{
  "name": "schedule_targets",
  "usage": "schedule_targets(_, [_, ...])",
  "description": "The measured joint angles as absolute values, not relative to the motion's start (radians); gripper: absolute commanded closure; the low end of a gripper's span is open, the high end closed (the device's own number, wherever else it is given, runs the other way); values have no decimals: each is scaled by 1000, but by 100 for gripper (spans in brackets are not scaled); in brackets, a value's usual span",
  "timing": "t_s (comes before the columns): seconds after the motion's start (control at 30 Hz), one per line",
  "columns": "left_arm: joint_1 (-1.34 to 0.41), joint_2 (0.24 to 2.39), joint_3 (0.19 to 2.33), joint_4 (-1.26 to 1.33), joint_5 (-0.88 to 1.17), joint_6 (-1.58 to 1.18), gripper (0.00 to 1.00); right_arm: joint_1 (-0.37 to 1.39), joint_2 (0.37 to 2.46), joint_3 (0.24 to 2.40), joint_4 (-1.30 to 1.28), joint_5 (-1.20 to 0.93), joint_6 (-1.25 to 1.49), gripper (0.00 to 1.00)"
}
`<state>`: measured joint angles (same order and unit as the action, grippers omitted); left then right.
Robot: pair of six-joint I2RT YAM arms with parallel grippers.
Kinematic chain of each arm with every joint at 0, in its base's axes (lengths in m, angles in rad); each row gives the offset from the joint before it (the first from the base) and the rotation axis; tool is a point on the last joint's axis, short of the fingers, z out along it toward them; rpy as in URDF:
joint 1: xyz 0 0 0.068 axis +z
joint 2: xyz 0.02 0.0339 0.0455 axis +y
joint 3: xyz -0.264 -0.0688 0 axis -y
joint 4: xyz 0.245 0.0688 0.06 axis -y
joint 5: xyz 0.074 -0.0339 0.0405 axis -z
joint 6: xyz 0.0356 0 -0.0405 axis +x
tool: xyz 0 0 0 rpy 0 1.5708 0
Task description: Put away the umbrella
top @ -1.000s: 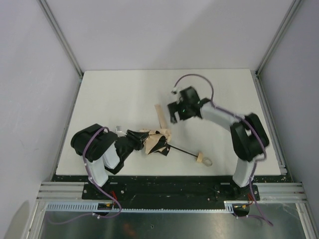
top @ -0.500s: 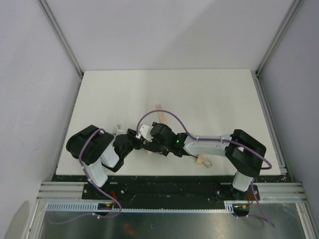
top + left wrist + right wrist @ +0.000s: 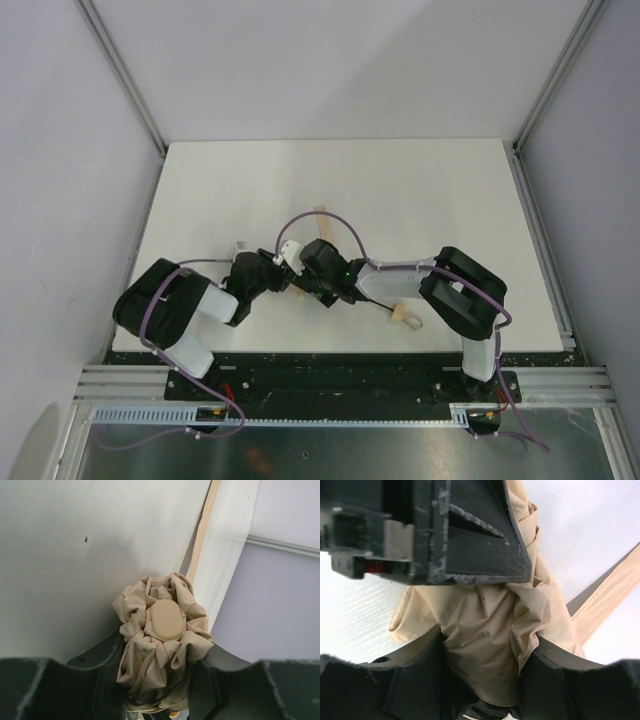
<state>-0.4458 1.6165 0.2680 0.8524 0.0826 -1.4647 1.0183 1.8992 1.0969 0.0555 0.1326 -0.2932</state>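
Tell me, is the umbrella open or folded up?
Folded up. The umbrella is a scrunched tan bundle squeezed between the fingers of the left gripper, and no canopy is spread out.

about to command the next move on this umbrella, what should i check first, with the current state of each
1. Left gripper clamped on the umbrella: ok, the umbrella is pinched between its fingers.
2. Right gripper grip: ok. The umbrella fills the gap between its fingers.
3. Clearance between the grippers: not ok, they sit very close on the same bundle.
4. Handle free: ok, it lies on the table with no gripper on it.
5. Strap clear of the fingers: ok, it trails away across the table.
6. Umbrella neatly folded: not ok, it is crumpled.
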Motion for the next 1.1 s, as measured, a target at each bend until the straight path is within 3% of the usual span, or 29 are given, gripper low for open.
schedule_targets(0.07, [-438, 1601, 284, 804, 78, -1461, 100, 999, 1915, 1111, 56, 100, -268, 54])
schedule_targets(0.2, [-422, 1570, 320, 698, 76, -1448, 100, 950, 1945, 1137, 56, -16, -212, 85])
schedule_targets(0.27, [-416, 1560, 337, 655, 79, -1439, 93, 928, 1959, 1148, 59, -76, -190, 96])
schedule_targets(0.33, [-410, 1552, 347, 625, 82, -1429, 72, 914, 1966, 1153, 60, -120, -179, 99])
schedule_targets(0.43, [-404, 1534, 360, 583, 79, -1405, 34, 890, 1975, 1156, 74, -192, -159, 100])
schedule_targets(0.47, [-403, 1527, 361, 572, 77, -1392, 17, 879, 1979, 1156, 84, -224, -149, 100])
schedule_targets(0.53, [-403, 1500, 361, 567, 84, -1356, 5, 854, 1987, 1158, 107, -286, -125, 100])
schedule_targets(0.83, [-443, 1421, 339, 541, 101, -1255, 1, 705, 2060, 1159, 234, -690, 44, 100])
schedule_targets(1.1, [-474, 1459, 342, 585, 103, -1256, 1, 643, 2106, 1152, 281, -910, 167, 100])
